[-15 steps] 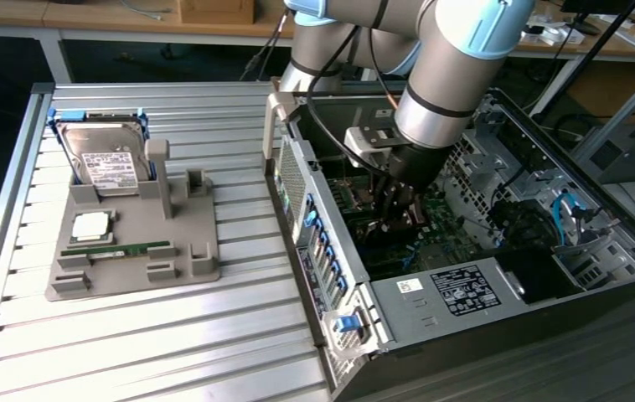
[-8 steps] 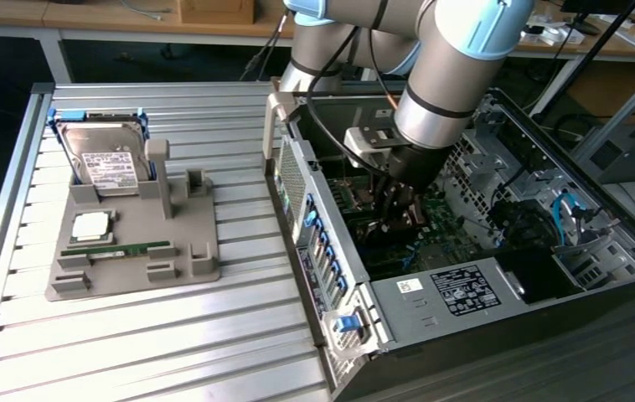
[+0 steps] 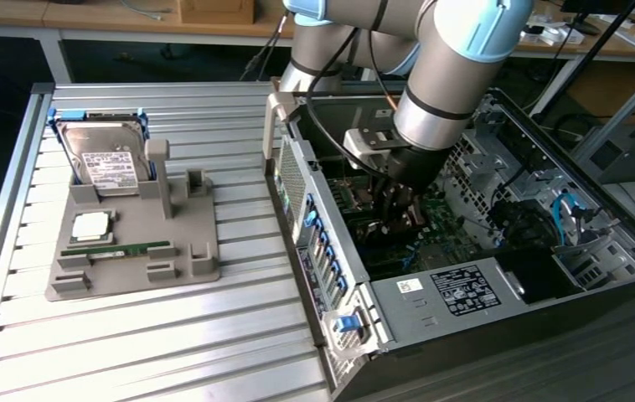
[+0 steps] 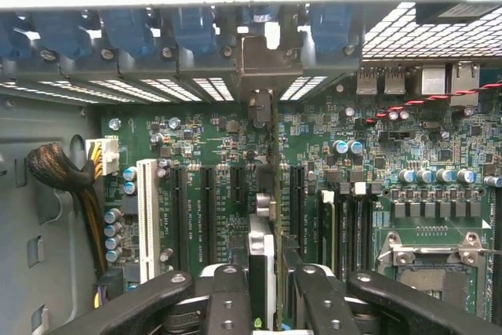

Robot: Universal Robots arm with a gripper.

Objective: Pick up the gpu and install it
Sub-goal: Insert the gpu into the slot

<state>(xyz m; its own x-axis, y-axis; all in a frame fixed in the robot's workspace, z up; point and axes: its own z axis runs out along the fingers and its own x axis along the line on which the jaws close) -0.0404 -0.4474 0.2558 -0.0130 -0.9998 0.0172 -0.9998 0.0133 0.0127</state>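
The arm is reaching down into an open computer case [image 3: 497,293] that is lying on a slatted metal table [image 3: 161,335], with workbenches and cables standing in the room behind it. Inside the case, the gripper [image 3: 401,209] is hanging close above the green motherboard [image 4: 196,147], and its black fingers [image 4: 227,304] are closing on the gpu [image 4: 265,217], which is standing on edge between them. In the wrist view the card is running straight ahead of the gripper toward the case's rear wall, where its silvery bracket [image 4: 271,60] is sitting against the row of blue slot clips [image 4: 141,33]. Whether the card's lower edge is seated in a slot is not something that can be told. Dark expansion slots [image 4: 208,209] and a white slot [image 4: 147,217] are lying just beside the card on one side, and further slots and the processor socket [image 4: 427,260] on the other. A bundle of dark cables [image 4: 63,178] is curving along the case wall, well apart from the gripper. Outside the case, toward the exterior view's left, a grey fixture tray [image 3: 127,251] is holding a hard drive [image 3: 105,159], a processor [image 3: 92,224] and a RAM stick [image 3: 116,249]. The table around the tray is lying bare, while inside the case the walls and drive bays are leaving the arm only narrow room.
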